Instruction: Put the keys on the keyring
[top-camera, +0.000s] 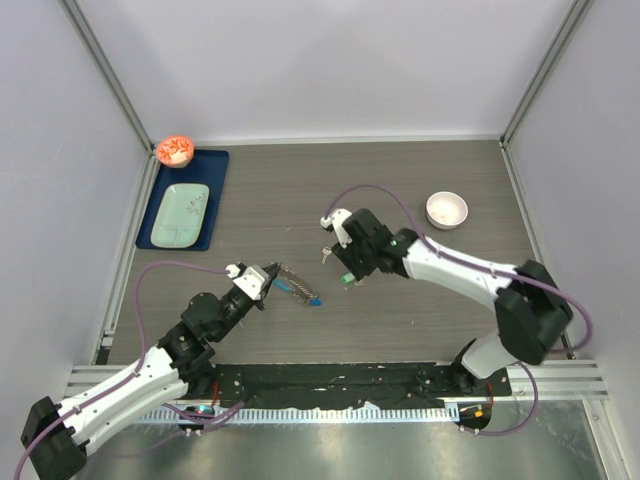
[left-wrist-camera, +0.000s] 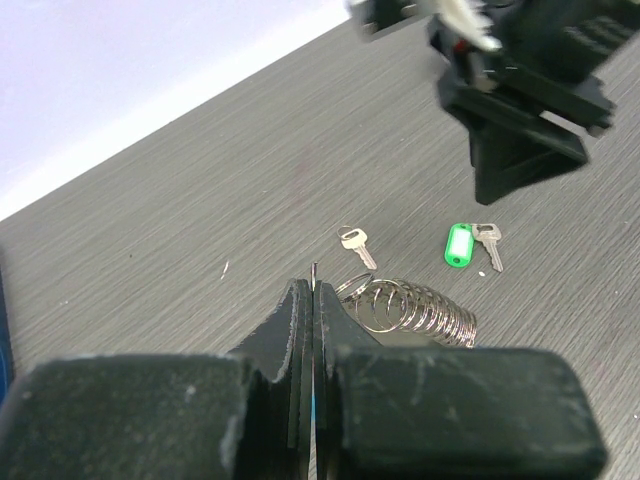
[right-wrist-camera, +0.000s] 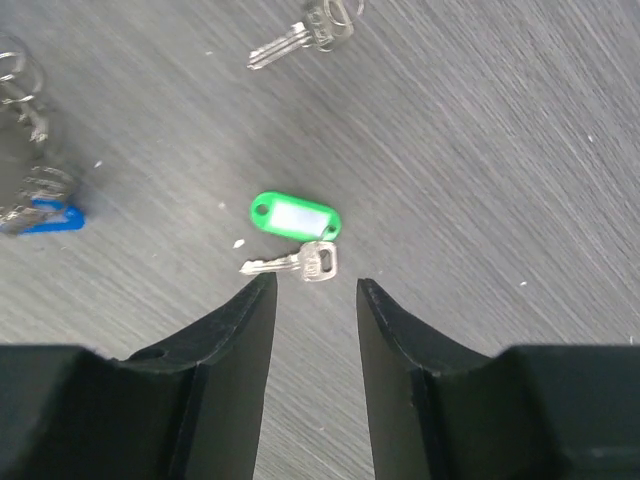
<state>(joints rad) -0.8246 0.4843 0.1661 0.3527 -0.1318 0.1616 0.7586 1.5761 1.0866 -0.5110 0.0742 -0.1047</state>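
The keyring (top-camera: 292, 283) is a coil of silvery rings (left-wrist-camera: 418, 308) with a small dark-blue tag (top-camera: 314, 299), held up off the table left of centre. My left gripper (top-camera: 266, 278) is shut on its near end; a thin metal ring sticks up between the closed fingertips (left-wrist-camera: 314, 285). The plain silver key (top-camera: 325, 252) lies flat just beyond the coil (left-wrist-camera: 356, 246). The silver key (right-wrist-camera: 293, 217) with a green tag beside it lies right of the coil (left-wrist-camera: 458, 245). My right gripper (right-wrist-camera: 315, 285) is open and empty, hovering just above that key (top-camera: 346, 277).
A white bowl (top-camera: 447, 209) stands at the back right. A blue tray (top-camera: 214, 190) holding a pale green plate (top-camera: 180, 215) lies at the back left, with an orange item (top-camera: 176, 150) behind it. Enclosure walls border the table.
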